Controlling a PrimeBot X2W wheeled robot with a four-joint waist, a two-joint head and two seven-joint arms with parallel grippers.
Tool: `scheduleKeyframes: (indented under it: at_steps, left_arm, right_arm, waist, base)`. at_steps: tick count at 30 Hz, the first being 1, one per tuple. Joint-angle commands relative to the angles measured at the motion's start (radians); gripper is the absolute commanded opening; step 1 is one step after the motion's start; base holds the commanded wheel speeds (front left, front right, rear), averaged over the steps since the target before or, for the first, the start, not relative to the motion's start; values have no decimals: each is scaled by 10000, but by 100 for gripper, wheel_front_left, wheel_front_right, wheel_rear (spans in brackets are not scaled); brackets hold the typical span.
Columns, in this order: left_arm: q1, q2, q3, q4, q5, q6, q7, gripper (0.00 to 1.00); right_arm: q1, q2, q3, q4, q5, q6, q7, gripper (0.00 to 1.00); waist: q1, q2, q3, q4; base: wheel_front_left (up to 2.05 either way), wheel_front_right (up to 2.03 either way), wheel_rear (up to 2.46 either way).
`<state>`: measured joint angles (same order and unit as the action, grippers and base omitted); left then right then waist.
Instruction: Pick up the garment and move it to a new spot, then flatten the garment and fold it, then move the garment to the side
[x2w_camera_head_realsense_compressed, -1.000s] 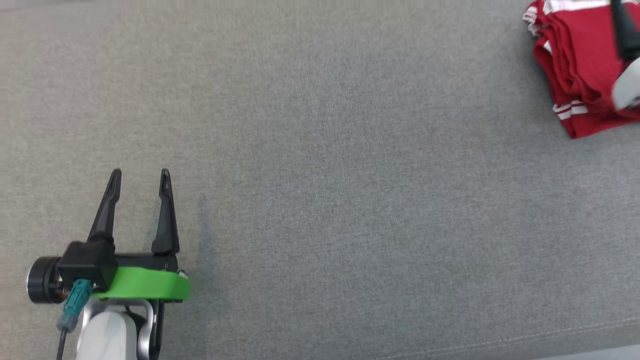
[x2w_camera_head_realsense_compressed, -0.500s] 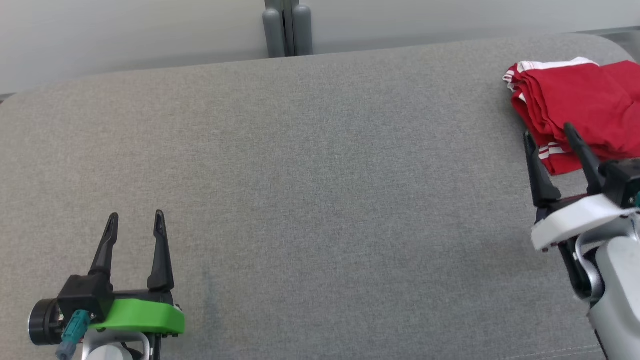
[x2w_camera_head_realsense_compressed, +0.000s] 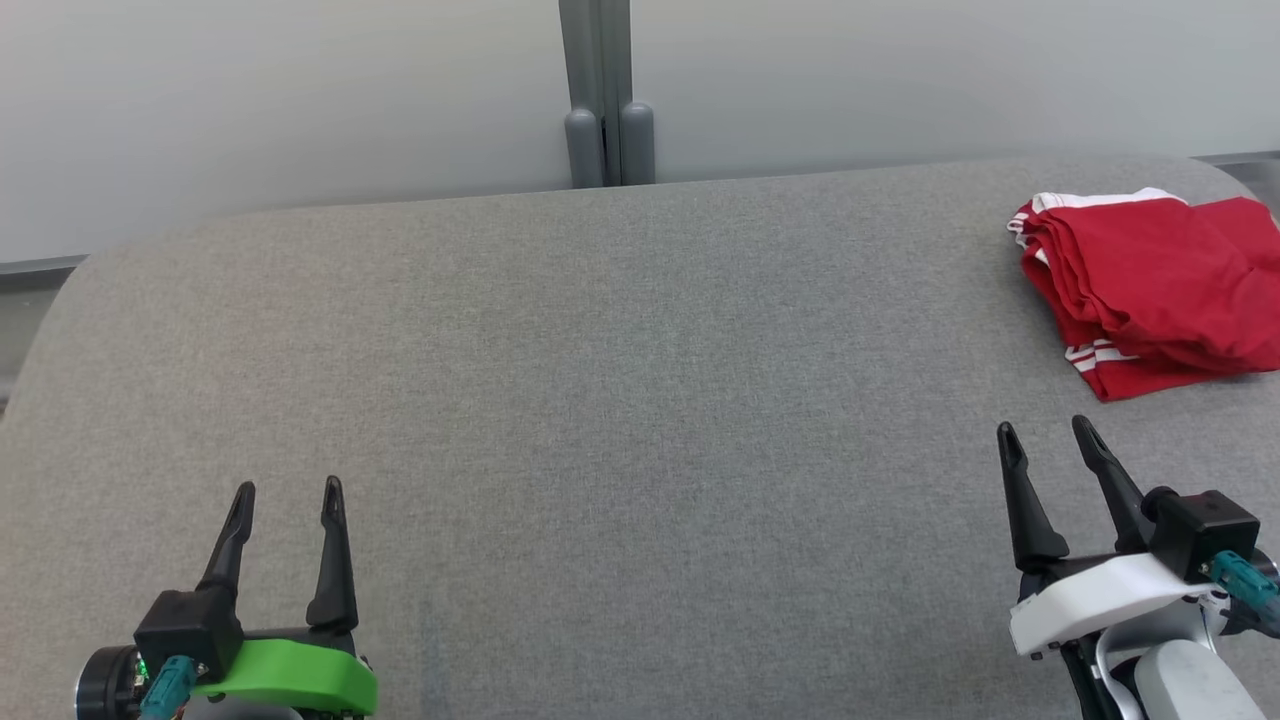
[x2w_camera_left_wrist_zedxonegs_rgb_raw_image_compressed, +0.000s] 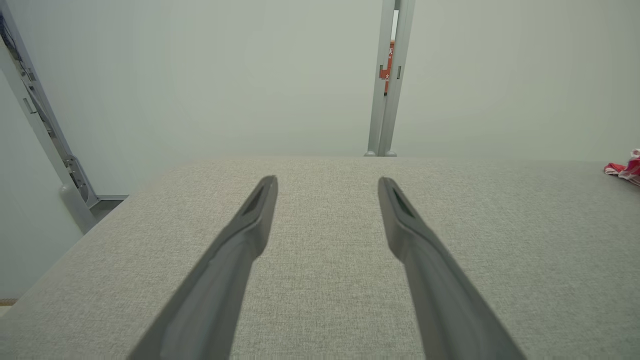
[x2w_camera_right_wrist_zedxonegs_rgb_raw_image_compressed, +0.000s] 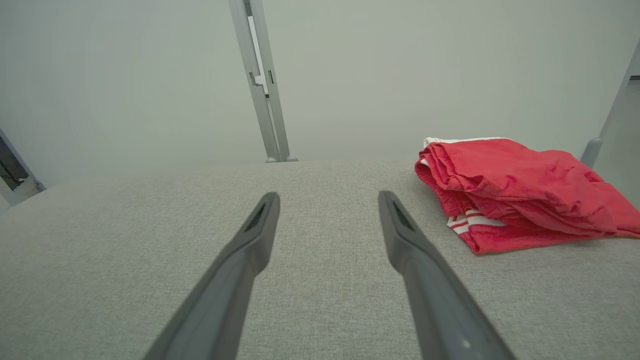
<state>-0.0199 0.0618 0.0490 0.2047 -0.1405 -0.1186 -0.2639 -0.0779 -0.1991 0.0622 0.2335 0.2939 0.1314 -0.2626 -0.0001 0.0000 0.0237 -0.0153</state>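
The garment (x2w_camera_head_realsense_compressed: 1150, 285) is a red cloth with white stripes, folded into a thick stack at the far right of the grey padded surface (x2w_camera_head_realsense_compressed: 620, 400). It also lies ahead and to the right in the right wrist view (x2w_camera_right_wrist_zedxonegs_rgb_raw_image_compressed: 515, 192), and its edge peeks in at the left wrist view's right border (x2w_camera_left_wrist_zedxonegs_rgb_raw_image_compressed: 625, 169). My right gripper (x2w_camera_head_realsense_compressed: 1045, 440) hovers open near the front right, short of the garment, with nothing between its fingers. Low at the front left, my left gripper (x2w_camera_head_realsense_compressed: 288, 495) is open and empty too.
A pale wall rises behind the surface, with a grey vertical post (x2w_camera_head_realsense_compressed: 605, 100) at its middle. The surface's rounded far-left corner (x2w_camera_head_realsense_compressed: 80, 280) drops off to the floor. Another post (x2w_camera_right_wrist_zedxonegs_rgb_raw_image_compressed: 607, 125) stands beyond the garment on the right.
The head camera has tilted up, so wall and far edge came into view. My right gripper has drawn back from the garment toward the front right; the garment stays put.
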Motion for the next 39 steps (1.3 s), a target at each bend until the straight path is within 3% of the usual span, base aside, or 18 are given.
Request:
scheduleKeyframes:
  at_steps: [1,10,31,32,39]
  left_arm:
    - [172,11,1,61,-138,-39,3,100]
    - [262,17,50,184,-195,-66,3,100]
    - [201,40,-12,469,-357,-106,3,100]
    - [149,-19,-10,498,-351,-88,2,0]
    - [43,-85,118,783,-1237,-90,322,0]
  right_arm:
    - [209,96,-85,-131,-79,-17,-25,100]
    - [677,510,-352,-401,-330,-17,-26,100]
    - [726,564,-341,-356,-341,-17,-26,100]
    - [633,602,-350,-339,-341,2,1,0]
    - [642,713,-424,-127,528,1,252,0]
  waist:
    - [1,0,-177,89]
    - [1,0,-328,235]
    - [1,0,-373,259]
    - [1,0,-372,259]
    - [1,0,-367,256]
  base:
    - [0,0,0]
    - [0,0,0]
    - [0,0,0]
    - [0,0,0]
    - [0,0,0]
